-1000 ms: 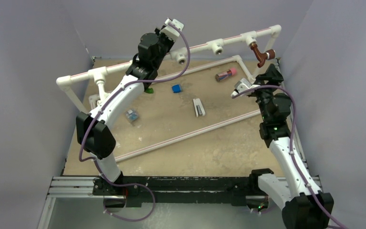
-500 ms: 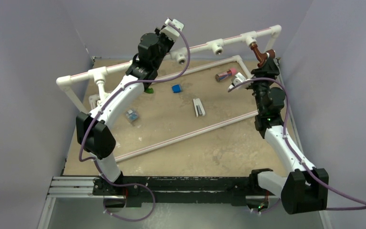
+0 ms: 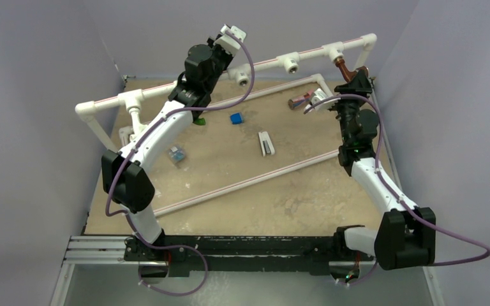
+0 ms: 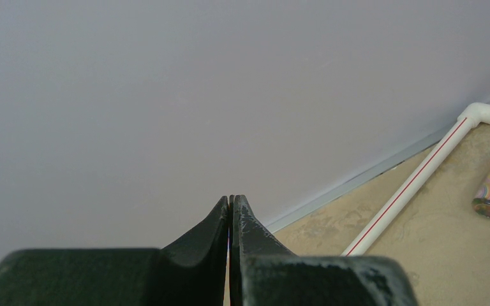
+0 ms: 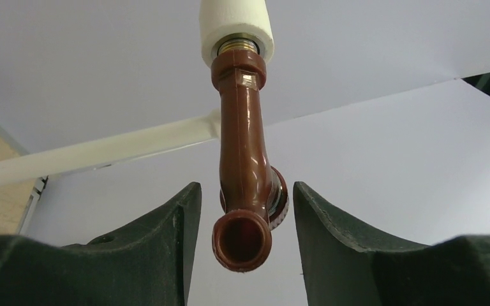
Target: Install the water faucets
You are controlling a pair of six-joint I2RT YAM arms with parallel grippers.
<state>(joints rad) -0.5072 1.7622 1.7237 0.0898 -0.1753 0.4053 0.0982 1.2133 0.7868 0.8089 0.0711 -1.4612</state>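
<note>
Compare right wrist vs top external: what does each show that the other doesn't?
Only right wrist: metal threads between the reddish-brown faucet and the white fitting above it; the right pincer open, a finger either side of the spout. Only top external: the left arm, blue block, pink-capped cylinder, whole pipe frame. Both: that faucet hanging from a fitting near the frame's right end, right pincer at it.

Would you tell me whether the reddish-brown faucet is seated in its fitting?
Seated: the reddish-brown faucet has its threaded end inside the white fitting, with a little thread showing.
</note>
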